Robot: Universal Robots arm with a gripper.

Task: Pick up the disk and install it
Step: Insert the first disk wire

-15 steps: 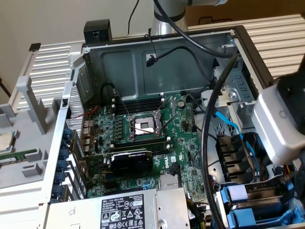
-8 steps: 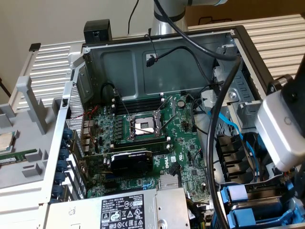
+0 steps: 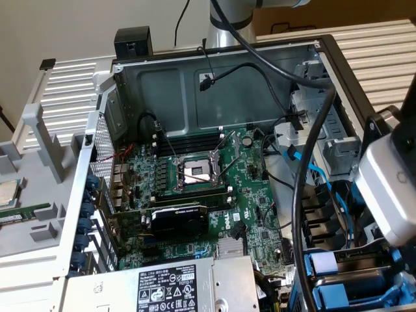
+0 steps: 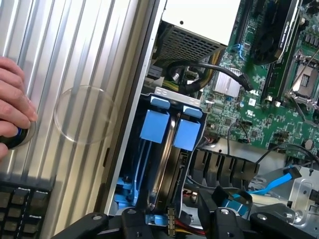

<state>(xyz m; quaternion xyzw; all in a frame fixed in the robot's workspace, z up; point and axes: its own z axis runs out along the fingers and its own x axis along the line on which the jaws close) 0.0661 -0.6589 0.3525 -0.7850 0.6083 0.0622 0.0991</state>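
Note:
The disk (image 4: 167,174) stands on edge in the drive bay (image 4: 149,99) of the open computer case, its metal side running away from the wrist camera. Its blue carrier frame (image 4: 155,219) and connector edge lie between my black fingers (image 4: 134,219). My gripper (image 4: 177,221) hangs directly over the bay and is open around the disk's near end. Two pale blue tabs (image 4: 154,124) flank the disk at the bay's far end. In the exterior view my arm's white wrist housing (image 3: 390,188) hangs over the bay (image 3: 338,279) at the lower right.
The motherboard (image 3: 214,195) with its CPU socket (image 3: 197,172), a graphics card (image 3: 179,221) and the power supply (image 3: 162,286) fill the case. Black and blue cables (image 4: 279,181) lie beside the bay. A person's hand (image 4: 10,99) rests on the ribbed panel near a keyboard (image 4: 20,204).

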